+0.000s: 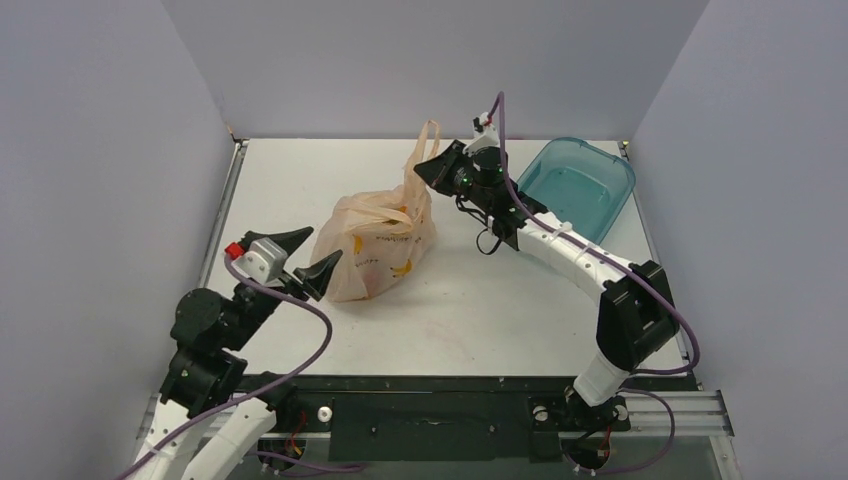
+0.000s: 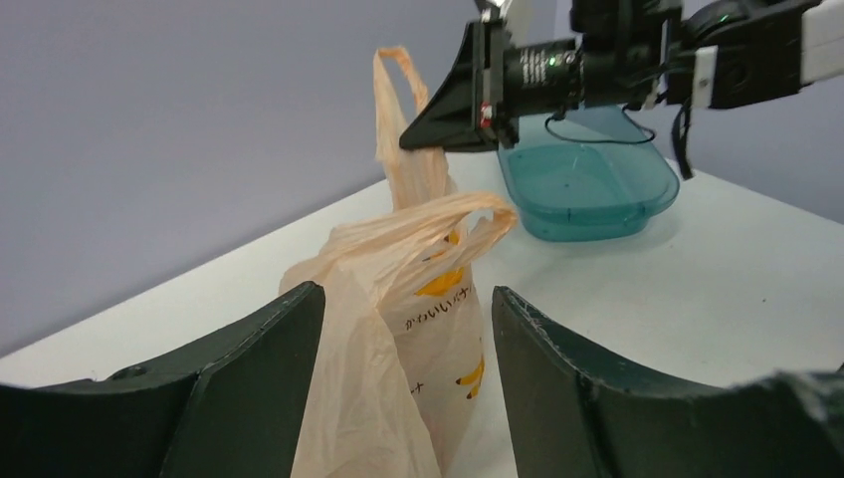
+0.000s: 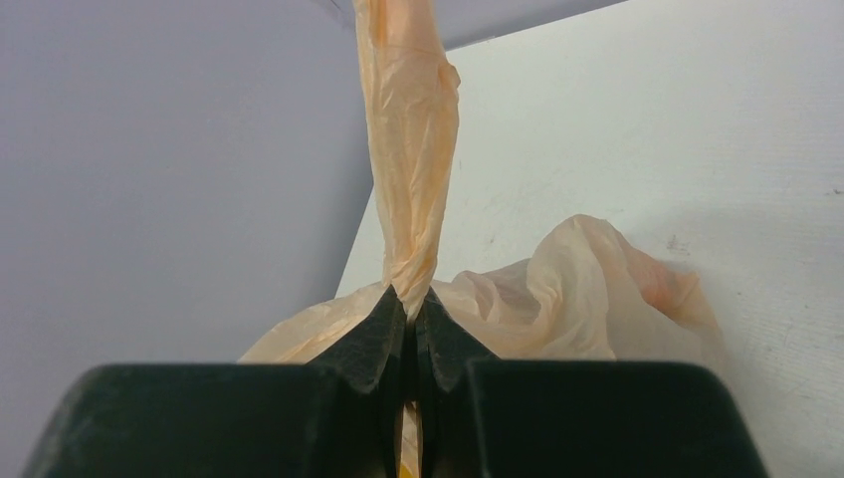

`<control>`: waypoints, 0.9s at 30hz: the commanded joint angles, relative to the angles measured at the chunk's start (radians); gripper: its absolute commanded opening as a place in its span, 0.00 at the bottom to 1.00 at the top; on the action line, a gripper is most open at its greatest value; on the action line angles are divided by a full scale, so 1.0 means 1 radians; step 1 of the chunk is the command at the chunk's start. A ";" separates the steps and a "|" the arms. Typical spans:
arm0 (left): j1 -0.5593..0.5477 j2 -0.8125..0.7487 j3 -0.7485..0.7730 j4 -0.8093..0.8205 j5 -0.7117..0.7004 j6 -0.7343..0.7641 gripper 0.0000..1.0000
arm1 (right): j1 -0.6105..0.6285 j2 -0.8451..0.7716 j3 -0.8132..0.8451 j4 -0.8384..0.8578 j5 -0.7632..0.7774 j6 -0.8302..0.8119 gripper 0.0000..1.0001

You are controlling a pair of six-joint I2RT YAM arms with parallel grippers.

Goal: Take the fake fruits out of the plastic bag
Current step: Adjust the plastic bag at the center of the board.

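The plastic bag (image 1: 375, 245) is pale orange with yellow banana prints and sits mid-table, bulging at the bottom. My right gripper (image 1: 425, 168) is shut on one loop handle (image 3: 408, 149) and holds it stretched upward from the bag (image 3: 587, 289). My left gripper (image 1: 326, 245) is open at the bag's left side. In the left wrist view the bag (image 2: 418, 299) fills the gap between that gripper's (image 2: 408, 292) spread fingers, and its second handle (image 2: 448, 214) droops loose. The fake fruits are hidden inside; only a faint reddish tint (image 3: 667, 289) shows through the film.
A teal translucent tub (image 1: 580, 185) stands at the back right, behind the right arm, and shows in the left wrist view (image 2: 587, 189) as well. Grey walls enclose the white table (image 1: 480, 310) on three sides.
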 commanded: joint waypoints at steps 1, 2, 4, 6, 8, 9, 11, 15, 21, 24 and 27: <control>-0.002 0.005 0.195 -0.186 0.023 -0.023 0.60 | 0.000 0.042 0.034 0.079 -0.077 -0.003 0.00; -0.002 0.011 0.238 -0.210 0.019 -0.042 0.59 | 0.001 0.044 0.023 0.093 -0.089 0.005 0.00; -0.002 0.041 0.293 -0.254 0.006 -0.088 0.60 | 0.006 0.049 0.007 0.122 -0.095 0.020 0.02; -0.002 0.089 0.337 -0.272 0.000 -0.138 0.60 | 0.009 0.051 0.003 0.131 -0.099 0.025 0.05; -0.002 0.153 0.377 -0.277 -0.018 -0.185 0.62 | 0.011 0.048 0.006 0.126 -0.110 0.025 0.07; -0.002 0.209 0.393 -0.283 -0.021 -0.193 0.63 | 0.011 0.042 0.006 0.119 -0.111 0.020 0.09; -0.001 0.311 0.443 -0.295 -0.032 -0.208 0.64 | 0.012 0.023 0.005 0.103 -0.110 0.004 0.11; 0.013 0.522 0.522 -0.272 -0.069 -0.217 0.67 | 0.013 -0.018 0.011 0.038 -0.086 -0.046 0.15; 0.090 0.751 0.590 -0.218 0.045 -0.165 0.67 | 0.021 -0.066 0.020 -0.009 -0.090 -0.071 0.13; 0.156 0.815 0.592 -0.200 0.106 -0.150 0.68 | 0.035 -0.088 0.020 -0.011 -0.088 -0.066 0.10; 0.176 0.840 0.568 -0.192 0.074 -0.138 0.69 | 0.051 -0.094 0.028 -0.011 -0.080 -0.061 0.09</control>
